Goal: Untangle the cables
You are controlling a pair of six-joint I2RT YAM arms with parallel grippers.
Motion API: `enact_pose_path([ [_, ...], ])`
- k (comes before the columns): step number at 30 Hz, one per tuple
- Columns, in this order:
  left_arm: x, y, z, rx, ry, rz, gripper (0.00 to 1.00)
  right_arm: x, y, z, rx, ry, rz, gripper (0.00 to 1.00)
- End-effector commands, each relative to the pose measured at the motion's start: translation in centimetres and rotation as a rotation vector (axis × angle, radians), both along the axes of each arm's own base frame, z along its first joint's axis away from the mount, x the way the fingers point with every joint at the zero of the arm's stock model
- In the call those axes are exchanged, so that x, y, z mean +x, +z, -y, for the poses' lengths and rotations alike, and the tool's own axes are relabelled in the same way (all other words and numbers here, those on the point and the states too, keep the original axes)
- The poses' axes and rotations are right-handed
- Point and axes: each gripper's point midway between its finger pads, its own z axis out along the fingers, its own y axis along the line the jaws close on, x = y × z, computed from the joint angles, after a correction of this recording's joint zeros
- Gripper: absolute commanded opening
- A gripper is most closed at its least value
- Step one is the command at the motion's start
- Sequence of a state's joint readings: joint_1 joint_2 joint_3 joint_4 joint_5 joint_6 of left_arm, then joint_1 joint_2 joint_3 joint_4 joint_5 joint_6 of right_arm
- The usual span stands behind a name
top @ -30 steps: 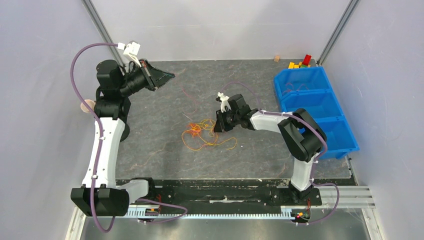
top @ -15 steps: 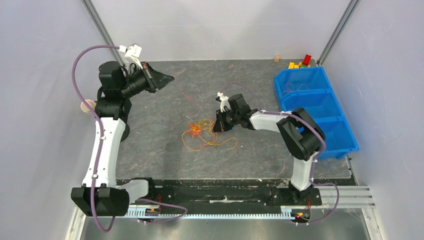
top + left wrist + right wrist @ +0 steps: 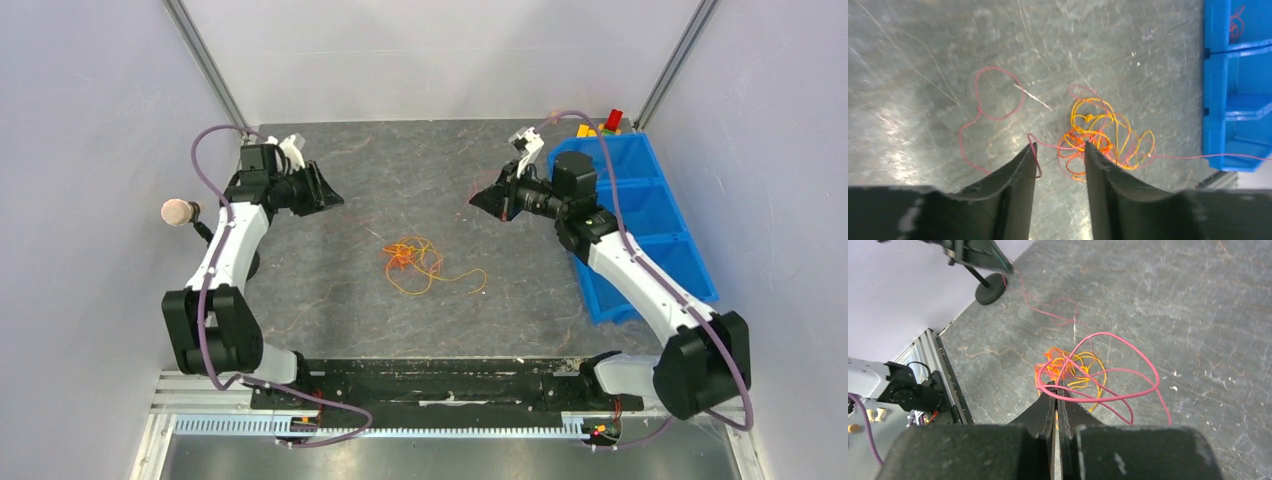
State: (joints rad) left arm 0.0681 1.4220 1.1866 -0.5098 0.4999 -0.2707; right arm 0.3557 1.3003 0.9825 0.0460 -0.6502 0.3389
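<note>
The right gripper was drawn from the tangle, seemingly with a red cable; the left gripper was opened.

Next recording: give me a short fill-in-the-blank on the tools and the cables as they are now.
1. The right tool is shut on a thin cable coloured ____.
2. The left tool has its jaws ____.
3. The storage bins are coloured ____.
Missing words: red; open; blue.
</note>
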Motion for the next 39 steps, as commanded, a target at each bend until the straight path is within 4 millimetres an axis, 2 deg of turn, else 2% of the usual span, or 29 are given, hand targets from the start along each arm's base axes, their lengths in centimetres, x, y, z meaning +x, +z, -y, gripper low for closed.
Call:
enact_pose_path([
  [1,-1.8,3.0,2.8,-0.026,-0.268,0.169,0.57,-1.1,5.8,0.1,0.056,0.027,0.159,0.00],
  [3,-3.6,6.0,5.5,-0.070,-0.414,0.339,0.72,-1.2,7.5,0.2,0.082,0.013,0.183,0.00],
  [4,-4.3,7.0,6.4,-0.067,-0.462,0.417,0.74,-1.2,8.3,0.2,0.097,0.010,0.190,0.00],
  [5,-5.5,7.6,8.2,-0.068,-0.533,0.485,0.75,-1.3,8.8,0.1,0.114,0.012,0.184,0.00],
  [7,-7.1,7.5,10.3,-0.062,-0.625,0.547,0.75,-1.2,10.2,-0.1,0.146,0.008,0.181,0.00],
  [11,-8.2,4.5,14.8,0.004,-0.749,0.555,0.77,-1.3,13.5,-0.4,0.221,0.008,0.190,0.00],
  [16,-7.0,-0.9,19.2,0.063,-0.826,0.462,0.78,-1.4,18.1,-0.7,0.317,0.020,0.212,0.00],
  [18,-6.2,-3.7,19.7,0.095,-0.817,0.390,0.78,-1.5,20.3,-0.6,0.348,0.020,0.235,0.00],
  [20,-6.2,-6.6,19.6,0.118,-0.843,0.327,0.78,-1.5,22.5,-0.1,0.379,0.004,0.261,0.00],
  [24,-6.2,-11.4,16.8,0.248,-0.805,0.182,0.50,-0.9,28.5,3.0,0.451,-0.075,0.351,0.00],
  [26,-6.3,-12.7,15.0,0.283,-0.769,0.121,0.44,-0.7,31.6,5.1,0.492,-0.127,0.404,0.00],
  [29,-6.4,-14.1,12.6,0.290,-0.718,0.027,0.46,-0.4,35.7,8.7,0.560,-0.195,0.465,0.00],
  [33,-6.4,-15.5,10.4,0.344,-0.690,-0.035,0.53,-0.2,39.6,13.6,0.645,-0.270,0.517,0.00],
  [36,-6.2,-16.2,9.3,0.368,-0.665,-0.065,0.53,0.4,41.1,16.9,0.684,-0.323,0.525,0.00],
  [39,-6.1,-16.8,8.4,0.368,-0.644,-0.097,0.53,1.1,41.6,19.7,0.699,-0.377,0.534,0.00],
])
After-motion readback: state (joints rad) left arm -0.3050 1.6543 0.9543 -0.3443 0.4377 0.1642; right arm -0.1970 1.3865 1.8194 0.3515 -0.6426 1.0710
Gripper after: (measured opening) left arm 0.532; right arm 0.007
